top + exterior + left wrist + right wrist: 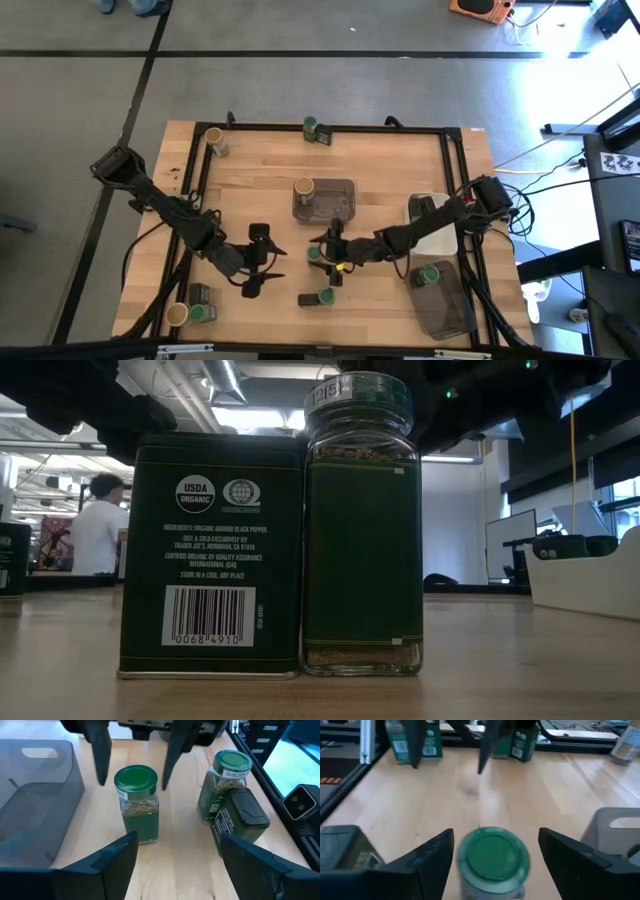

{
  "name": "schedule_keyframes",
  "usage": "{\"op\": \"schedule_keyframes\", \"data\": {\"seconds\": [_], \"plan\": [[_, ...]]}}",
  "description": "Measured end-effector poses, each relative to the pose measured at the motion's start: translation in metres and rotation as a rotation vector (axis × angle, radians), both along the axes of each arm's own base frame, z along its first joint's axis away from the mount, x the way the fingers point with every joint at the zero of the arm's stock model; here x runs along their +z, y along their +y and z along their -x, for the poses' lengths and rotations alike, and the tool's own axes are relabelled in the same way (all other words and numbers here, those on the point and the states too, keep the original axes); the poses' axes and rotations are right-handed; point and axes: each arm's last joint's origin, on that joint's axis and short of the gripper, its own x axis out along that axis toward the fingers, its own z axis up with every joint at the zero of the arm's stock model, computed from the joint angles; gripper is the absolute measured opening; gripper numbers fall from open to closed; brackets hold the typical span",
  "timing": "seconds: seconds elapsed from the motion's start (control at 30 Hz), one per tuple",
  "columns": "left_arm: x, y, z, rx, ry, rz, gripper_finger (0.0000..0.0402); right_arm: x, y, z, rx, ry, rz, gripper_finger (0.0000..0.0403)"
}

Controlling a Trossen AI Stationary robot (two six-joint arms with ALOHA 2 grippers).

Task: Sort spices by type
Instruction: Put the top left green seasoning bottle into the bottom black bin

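A round jar with a green lid (315, 255) stands upright on the table's middle. It also shows in the left wrist view (136, 802) and the right wrist view (492, 856). My right gripper (324, 255) is open, with one finger on either side of this jar and a small gap at each side. My left gripper (262, 262) is open and empty, to the jar's left and facing it. A second green-lidded jar (326, 296) and a dark tin (308, 298) stand side by side nearer the front edge. They fill the low view, the jar (362, 530) to the right of the tin (212, 555).
A grey tray (335, 205) holds a tan-lidded jar (303, 188). A dark tray (445, 305) at the right holds a green-lidded jar (428, 275), next to a white tray (432, 215). More jars stand at the far edge (310, 127), the far left (212, 138) and the near left (190, 310).
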Motion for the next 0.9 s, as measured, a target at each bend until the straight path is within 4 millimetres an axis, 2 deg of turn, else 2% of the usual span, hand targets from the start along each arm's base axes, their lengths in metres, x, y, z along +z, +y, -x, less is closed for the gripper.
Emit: {"op": "schedule_keyframes", "data": {"seconds": [0.6,0.7,0.83,0.9], "plan": [[0.0,0.001,-0.001,0.011,0.0,-0.001,0.0276,-0.011,0.001,-0.002,-0.003,0.015,0.004,0.0286],[0.0,0.001,-0.001,0.016,0.001,0.008,0.0276,-0.012,0.001,-0.002,-0.007,0.019,0.008,0.0265],[0.0,0.001,-0.001,0.018,0.001,0.011,0.0276,-0.015,0.002,-0.003,-0.013,0.019,0.009,0.0214],[0.0,0.001,-0.001,0.018,0.002,0.011,0.0276,-0.015,0.002,-0.003,-0.014,0.018,0.012,0.0207]]}}
